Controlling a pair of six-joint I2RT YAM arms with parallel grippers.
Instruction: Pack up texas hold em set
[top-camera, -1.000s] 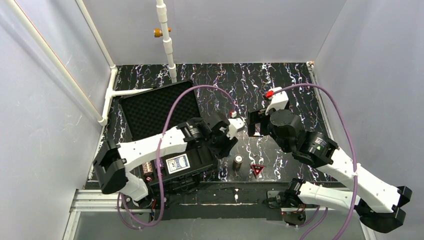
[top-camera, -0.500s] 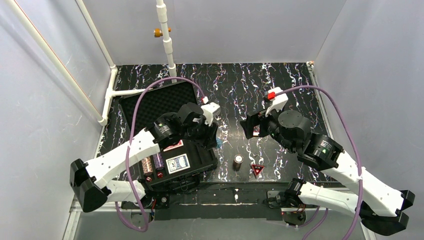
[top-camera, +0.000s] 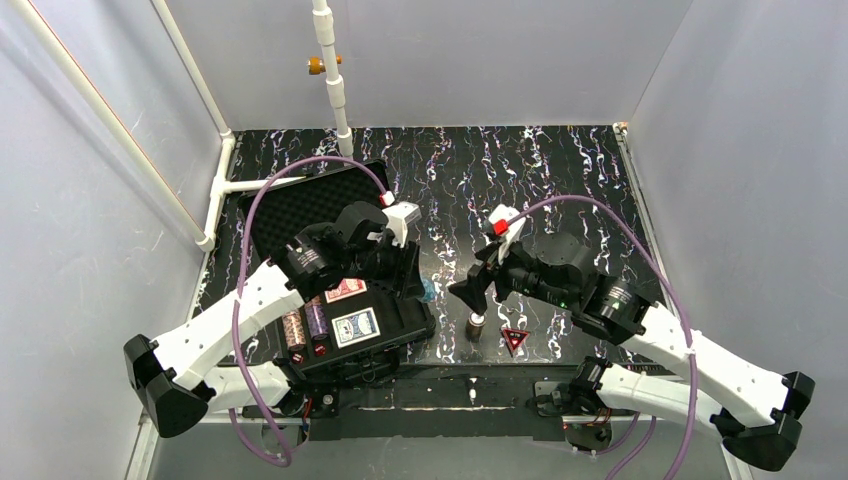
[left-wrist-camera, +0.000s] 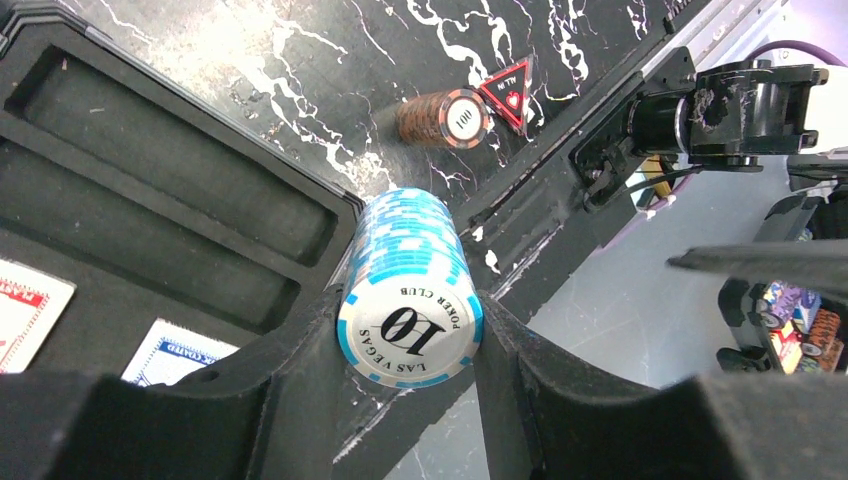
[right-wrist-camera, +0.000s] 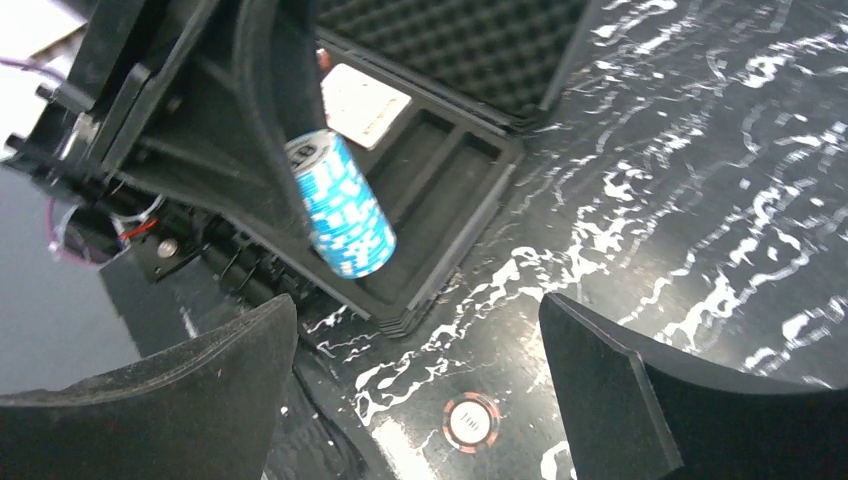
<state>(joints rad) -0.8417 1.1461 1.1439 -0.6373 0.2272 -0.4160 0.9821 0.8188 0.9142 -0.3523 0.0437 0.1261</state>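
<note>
The black case lies at the left, its foam lid open and its slotted tray toward me. My left gripper is shut on a blue-and-white chip stack, held on its side over the tray's right edge. A blue card deck, a red deck and chip stacks sit in the tray. My right gripper is open above an orange-brown chip stack standing on the table. A red triangle lies just right of that stack.
The tray's two long right slots hold nothing. A white pipe rises at the back and a white rail runs beside the lid. Grey walls close in on both sides, and a metal frame edges the near side.
My left arm lifted the blue stack a little and shifted it slightly sideways near the tray's right edge. My right gripper, open throughout, swung nearer and down over the orange-brown stack.
</note>
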